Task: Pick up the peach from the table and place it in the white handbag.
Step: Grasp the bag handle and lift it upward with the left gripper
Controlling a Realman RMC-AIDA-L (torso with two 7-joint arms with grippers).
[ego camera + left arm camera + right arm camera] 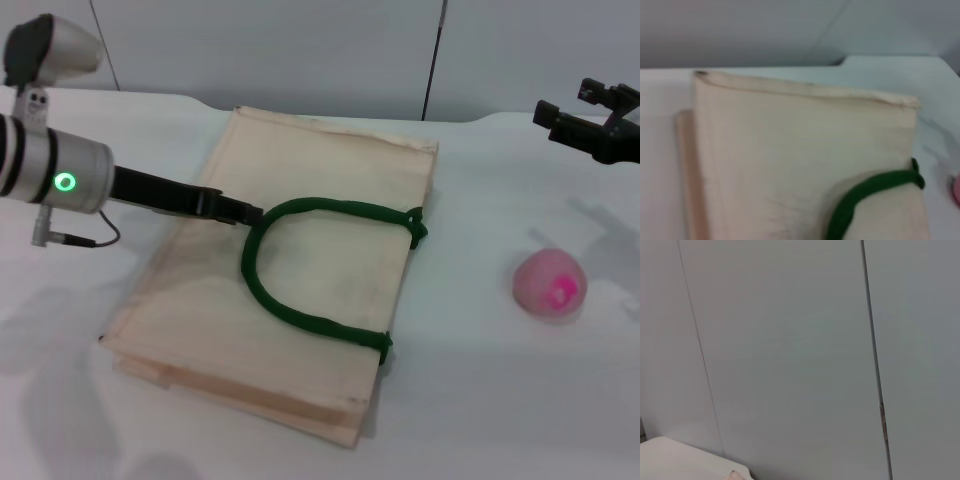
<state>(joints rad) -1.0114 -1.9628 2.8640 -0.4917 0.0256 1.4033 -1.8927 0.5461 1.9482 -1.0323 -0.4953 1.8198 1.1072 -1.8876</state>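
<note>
In the head view, the left gripper (238, 212) is reaching in from the left over the white handbag (300, 300), which is lying flat on the table (480, 400). The dark fingertips are sitting right at the curve of the green handle (262, 290), touching it or just beside it; whether they are clamped on the loop or merely resting against it cannot be told from here. The handle is running away from the gripper in a U shape, its two ends fixed along the bag's right edge. The right gripper (575, 118) is hanging above the far right of the table, fingers spread apart and holding nothing. The peach (548, 285) is sitting on the table below and slightly nearer the robot than that gripper, well apart from it, and near the bag's right edge without touching it.

In the left wrist view, the bag (790, 165) is filling most of the picture, with the handle (860, 200) curving across the fabric. A pink sliver of the peach (957, 187) is showing at the picture's edge beyond the bag.

In the right wrist view, the camera is facing a plain grey panelled wall (790, 350), with only a corner of the table (685, 462) showing.
</note>
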